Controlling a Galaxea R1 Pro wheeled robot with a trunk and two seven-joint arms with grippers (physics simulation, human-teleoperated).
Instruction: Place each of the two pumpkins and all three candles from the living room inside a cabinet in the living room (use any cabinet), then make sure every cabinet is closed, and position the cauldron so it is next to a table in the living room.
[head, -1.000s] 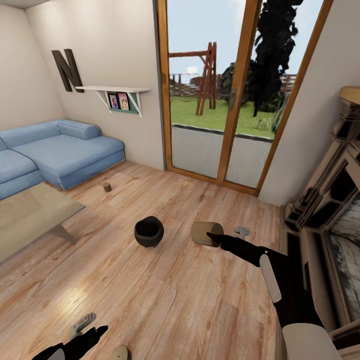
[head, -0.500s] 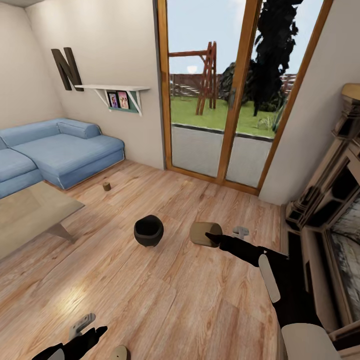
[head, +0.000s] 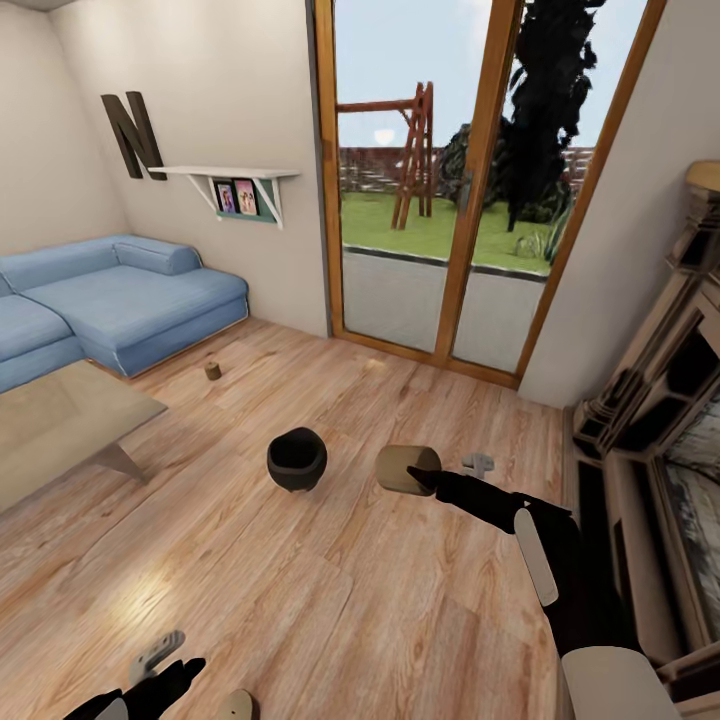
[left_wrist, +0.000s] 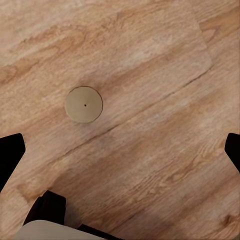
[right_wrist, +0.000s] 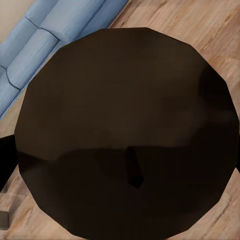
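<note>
My right gripper (head: 432, 478) is shut on a tan candle (head: 405, 468), held above the floor to the right of the black cauldron (head: 297, 460). In the right wrist view the candle's dark end (right_wrist: 125, 135) sits close in front of the lens. A second candle (head: 237, 705) stands on the floor by my left gripper (head: 165, 668). From above it is a round tan disc (left_wrist: 84, 104), with my left gripper (left_wrist: 120, 150) open over the boards beside it. A third small candle (head: 212, 371) stands near the sofa. The pumpkins and the cabinet are out of view.
A low coffee table (head: 60, 420) stands at the left, with a blue sofa (head: 120, 305) behind it. Glass doors (head: 450, 200) fill the far wall. A pale fireplace unit (head: 650, 430) lines the right side. A wooden floor (head: 300, 580) spreads between them.
The whole picture has shifted slightly. My right gripper with the candle has crept a little to the left, and my left gripper sits slightly lower in the view.
</note>
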